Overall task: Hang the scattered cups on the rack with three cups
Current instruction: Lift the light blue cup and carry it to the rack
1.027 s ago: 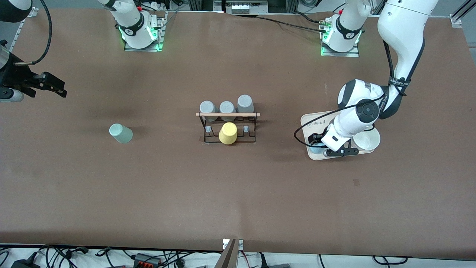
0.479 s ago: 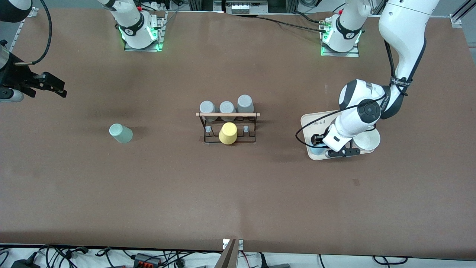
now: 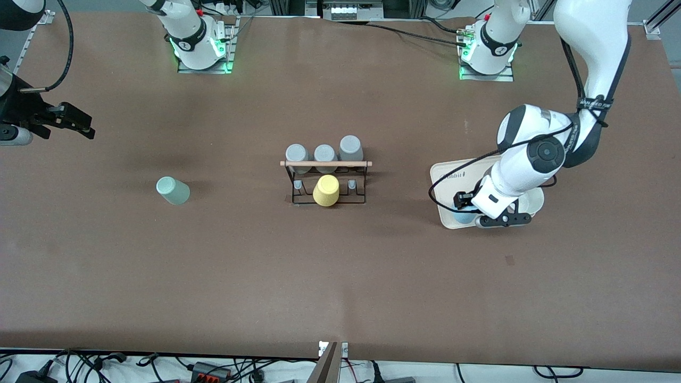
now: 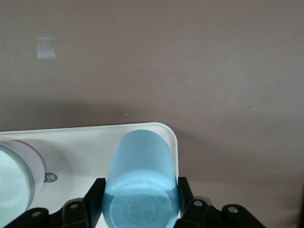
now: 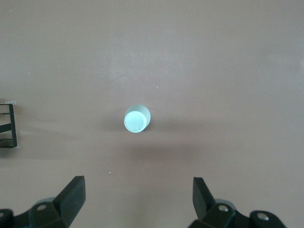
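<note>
At the lower right of the front view's middle band, the light blue cup [image 3: 462, 215] is held upside down just above a corner of the white tray [image 3: 447, 175], with the left gripper [image 4: 140, 202] clamped on its base. The jaws pinch the sides near the closed end, and their hold looks shallow, so my worry is that the smooth tumbler slips or tilts as it is lifted, or clips the wider white cup [image 4: 12, 183] just beside it on the tray. The mint green cup [image 3: 173, 191] stands alone on the tabletop at middle left, well apart from the rack [image 3: 325, 181] at frame centre, where a yellow cup [image 3: 326, 190] and three grey cups [image 3: 324, 153] already sit; free pegs are few, so a careless approach could knock those.

The right gripper [image 5: 137, 197] waits at the upper left, jaws spread wide, above the mint cup.

Only the left wrist view shows the pinch itself; the front view hides it under the arm but shows the rack.
</note>
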Available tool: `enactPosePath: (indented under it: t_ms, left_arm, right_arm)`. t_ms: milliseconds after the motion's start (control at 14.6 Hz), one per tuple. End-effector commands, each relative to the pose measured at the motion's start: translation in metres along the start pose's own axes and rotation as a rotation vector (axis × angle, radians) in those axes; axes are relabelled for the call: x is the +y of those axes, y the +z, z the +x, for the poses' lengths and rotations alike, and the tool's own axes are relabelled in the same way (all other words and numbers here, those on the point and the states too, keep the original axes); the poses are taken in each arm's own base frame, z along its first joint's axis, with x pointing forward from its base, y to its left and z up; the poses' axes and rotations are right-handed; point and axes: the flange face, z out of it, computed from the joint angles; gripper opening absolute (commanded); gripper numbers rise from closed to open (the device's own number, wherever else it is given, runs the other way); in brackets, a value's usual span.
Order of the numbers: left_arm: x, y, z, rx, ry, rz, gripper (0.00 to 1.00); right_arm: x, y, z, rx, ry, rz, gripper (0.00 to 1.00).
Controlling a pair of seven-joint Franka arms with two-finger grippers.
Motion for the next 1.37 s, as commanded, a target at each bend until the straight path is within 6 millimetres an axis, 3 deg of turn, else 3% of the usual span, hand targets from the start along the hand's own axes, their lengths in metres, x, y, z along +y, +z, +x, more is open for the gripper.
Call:
enactPosePath:
  t_ms: [0,274,548,890,1300]
  left_arm:
    - [0.037,-0.037,0.0,0.007,-0.045,0.009,0.33]
    - [0.103,-0.066,-0.021,0.027,-0.131,-0.045,0.34]
    - [0.17,-0.073,-0.048,0.027,-0.176,-0.07,0.34]
    - [0.228,-0.078,-0.064,0.031,-0.205,-0.035,0.34]
    - [0.263,-0.076,-0.068,0.023,-0.25,-0.067,0.34]
  right_arm:
    - [0.0,-0.007,-0.003,0.011,-0.014,-0.002,1.0]
    - [-0.001,-0.012,-0.001,0.018,-0.016,-0.002,1.0]
    - [-0.005,0.001,0.005,-0.006,-0.025,-0.002,1.0]
    - [-0.014,0.006,0.009,-0.004,-0.029,-0.002,1.0]
    - [-0.011,0.006,0.011,-0.011,-0.032,-0.002,1.0]
